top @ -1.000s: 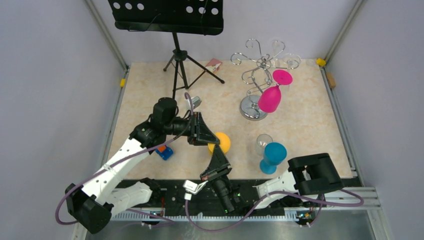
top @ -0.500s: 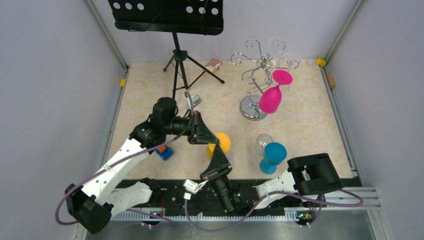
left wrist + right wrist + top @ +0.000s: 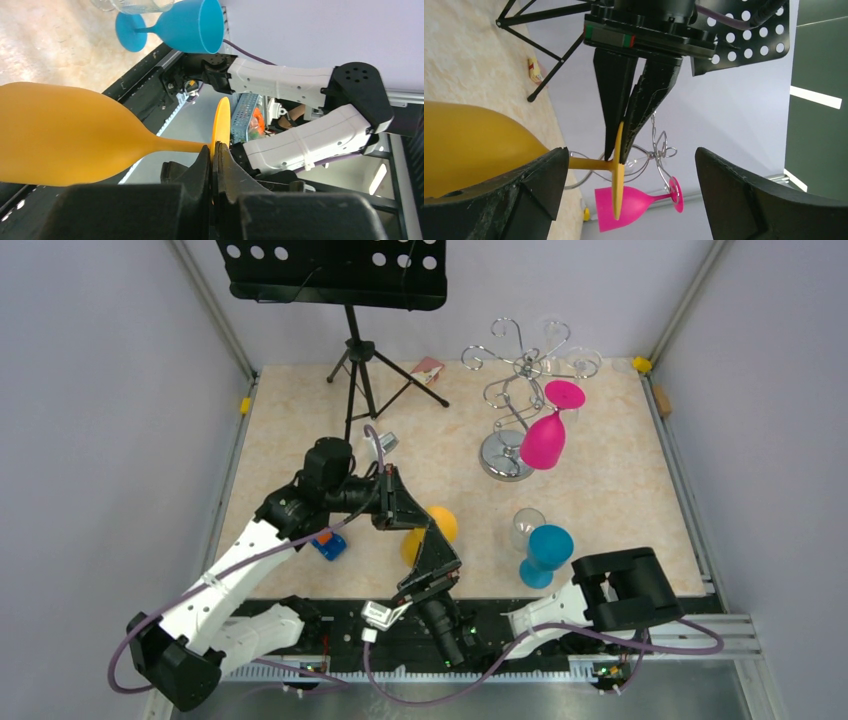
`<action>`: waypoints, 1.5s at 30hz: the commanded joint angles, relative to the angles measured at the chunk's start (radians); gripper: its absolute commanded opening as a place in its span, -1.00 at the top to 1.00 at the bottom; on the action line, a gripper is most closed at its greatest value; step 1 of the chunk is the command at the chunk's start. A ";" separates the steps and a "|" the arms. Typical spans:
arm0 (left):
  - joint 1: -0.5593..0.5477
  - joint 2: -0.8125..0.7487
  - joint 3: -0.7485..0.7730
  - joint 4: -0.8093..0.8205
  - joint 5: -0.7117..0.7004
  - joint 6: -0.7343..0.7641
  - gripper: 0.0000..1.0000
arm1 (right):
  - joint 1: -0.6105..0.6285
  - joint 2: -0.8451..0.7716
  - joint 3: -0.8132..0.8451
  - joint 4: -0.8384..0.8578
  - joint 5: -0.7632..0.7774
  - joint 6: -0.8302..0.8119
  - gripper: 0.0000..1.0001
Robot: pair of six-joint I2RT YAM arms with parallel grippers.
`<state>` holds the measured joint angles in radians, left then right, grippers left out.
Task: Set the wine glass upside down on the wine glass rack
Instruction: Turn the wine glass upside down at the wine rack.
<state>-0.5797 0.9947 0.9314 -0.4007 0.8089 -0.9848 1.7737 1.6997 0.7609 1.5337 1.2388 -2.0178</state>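
Observation:
A yellow wine glass [image 3: 432, 529] hangs upside down above the table's near middle. My left gripper [image 3: 405, 508] is shut on the thin edge of its round foot [image 3: 220, 122], with the bowl [image 3: 60, 135] pointing down. My right gripper [image 3: 437, 552] stands open just below it. In the right wrist view its fingers [image 3: 536, 185] straddle the stem and foot [image 3: 618, 182] without touching them. The chrome wine glass rack [image 3: 520, 368] stands at the far right on its round base [image 3: 500, 456]. A pink glass [image 3: 543, 440] hangs upside down from it.
A blue glass [image 3: 546, 550] and a clear glass [image 3: 524, 526] stand at the near right. A black tripod music stand [image 3: 358, 365] rises at the far middle, with a small card [image 3: 428, 368] beside it. A small blue and orange object [image 3: 328, 543] lies under my left arm.
My right gripper has opened and let go of the yellow glass. My left gripper has closed on the foot, and the glass has shifted slightly toward the near left.

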 commanded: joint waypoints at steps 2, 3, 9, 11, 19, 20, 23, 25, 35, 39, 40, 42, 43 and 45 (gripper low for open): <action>-0.002 -0.030 0.078 -0.108 -0.094 0.119 1.00 | 0.012 -0.008 0.064 0.179 0.001 0.074 -0.97; -0.002 -0.031 0.085 -0.127 -0.110 0.135 1.00 | 0.012 -0.008 0.073 0.163 0.012 0.089 -0.98; -0.002 -0.032 0.110 -0.207 -0.179 0.202 1.00 | 0.012 -0.061 0.102 -0.077 0.040 0.276 -0.97; 0.000 -0.030 0.116 -0.228 -0.186 0.216 1.00 | 0.013 -0.106 0.113 -0.258 0.030 0.436 -0.97; 0.006 -0.047 0.109 -0.279 -0.222 0.257 1.00 | 0.008 -0.274 0.253 -1.068 -0.112 1.061 -0.97; 0.007 -0.048 0.109 -0.288 -0.228 0.262 1.00 | 0.005 -0.289 0.267 -1.131 -0.126 1.108 -0.97; 0.009 -0.053 0.106 -0.315 -0.246 0.285 1.00 | -0.007 -0.327 0.307 -1.284 -0.162 1.246 -0.97; 0.008 -0.055 0.106 -0.329 -0.256 0.296 1.00 | -0.021 -0.350 0.337 -1.386 -0.187 1.344 -0.97; 0.009 -0.060 0.099 -0.346 -0.263 0.301 1.00 | -0.213 -0.436 0.547 -1.960 -0.409 2.036 -0.94; 0.008 -0.064 0.087 -0.342 -0.257 0.293 1.00 | -0.255 -0.477 0.594 -2.013 -0.471 2.183 -0.94; 0.009 -0.064 0.083 -0.338 -0.249 0.286 1.00 | -0.263 -0.481 0.616 -2.046 -0.466 2.220 -0.94; 0.009 -0.062 0.076 -0.326 -0.237 0.276 1.00 | -0.284 -0.484 0.669 -2.110 -0.453 2.299 -0.94; 0.009 -0.061 0.074 -0.322 -0.234 0.271 1.00 | -0.297 -0.485 0.699 -2.142 -0.452 2.336 -0.93; 0.008 -0.059 0.070 -0.313 -0.229 0.264 1.00 | -0.321 -0.482 0.757 -2.198 -0.449 2.408 -0.93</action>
<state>-0.5755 0.9569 1.0042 -0.7635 0.5579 -0.7078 1.5032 1.2446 1.3872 -0.5224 0.8055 0.1581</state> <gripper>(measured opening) 0.022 0.970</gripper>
